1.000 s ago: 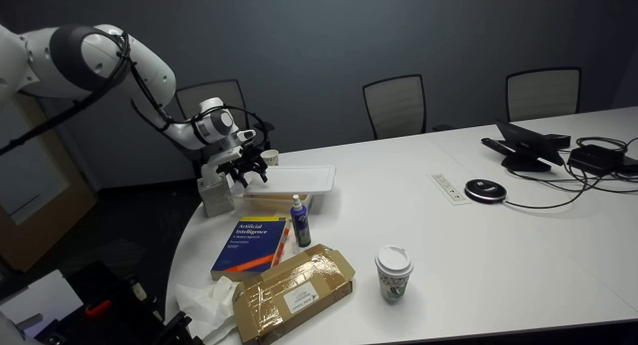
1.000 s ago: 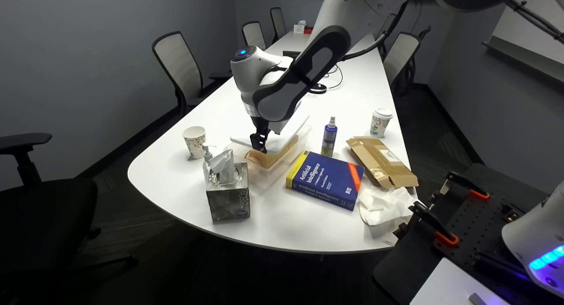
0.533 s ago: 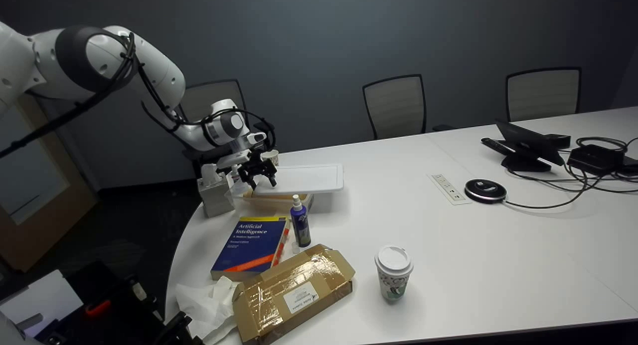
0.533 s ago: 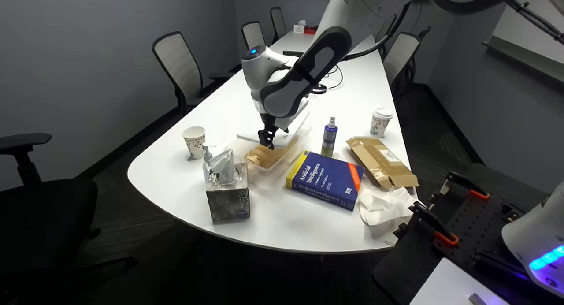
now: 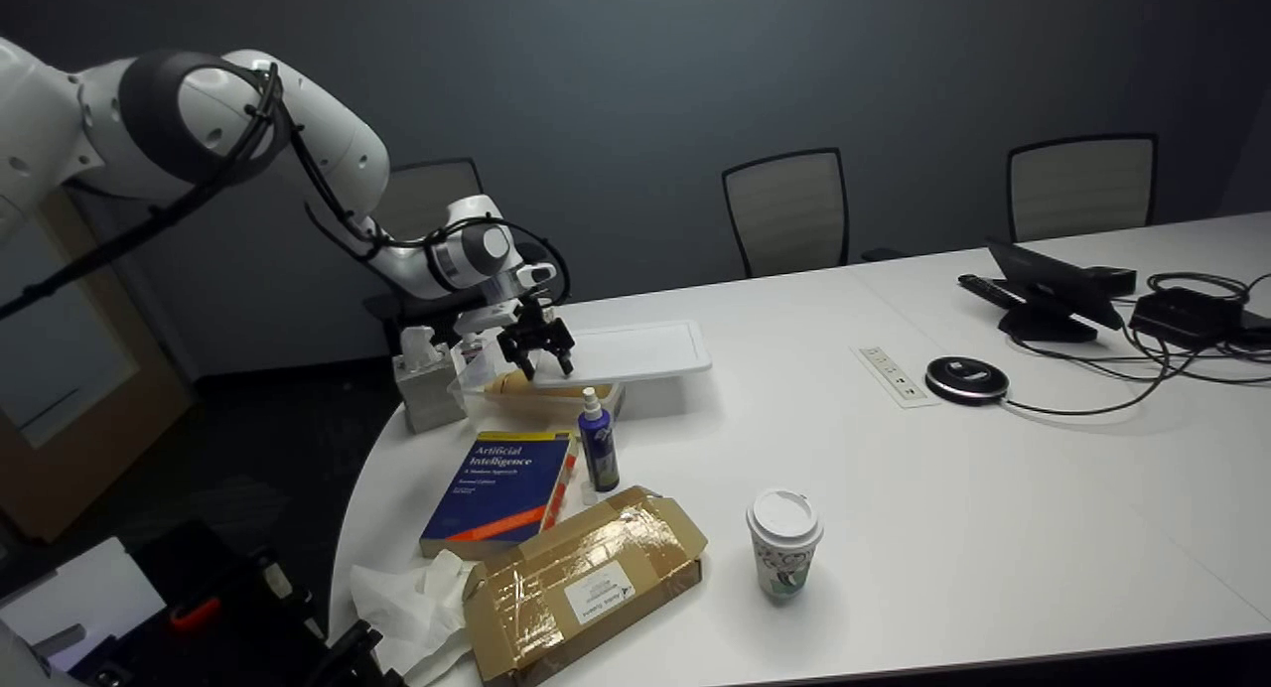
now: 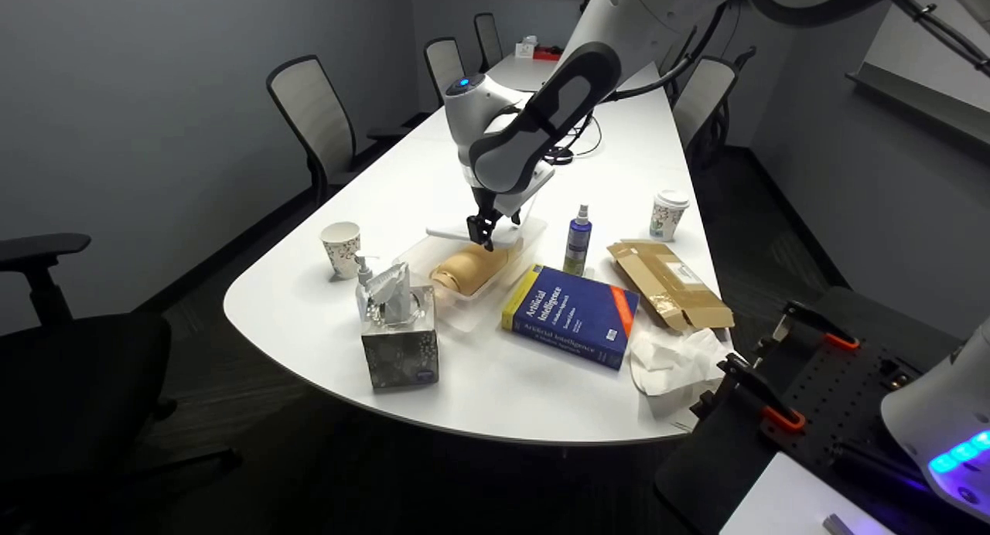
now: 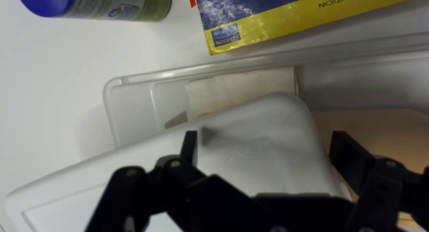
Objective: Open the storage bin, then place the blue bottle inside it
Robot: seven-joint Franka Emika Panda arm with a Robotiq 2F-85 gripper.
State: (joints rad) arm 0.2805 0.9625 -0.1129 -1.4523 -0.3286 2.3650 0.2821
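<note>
The storage bin is a low translucent box; its near wall and its rim also show. Its white lid lies shifted and slightly tilted across the bin, overhanging one end. The opposite end is uncovered and shows a tan rounded object inside. My gripper is open at the lid's end, also in an exterior view. In the wrist view its fingers are wide apart, one over the lid, one just past its edge. The blue bottle stands upright beside the bin, also in an exterior view.
A blue book lies beside the bin. A tissue box, a pump bottle and an open paper cup stand near the uncovered end. A cardboard package and a lidded cup are farther off.
My gripper and the lid have moved together away from the tissue box. More of the bin's inside and the tan object now shows. The blue bottle has not moved.
</note>
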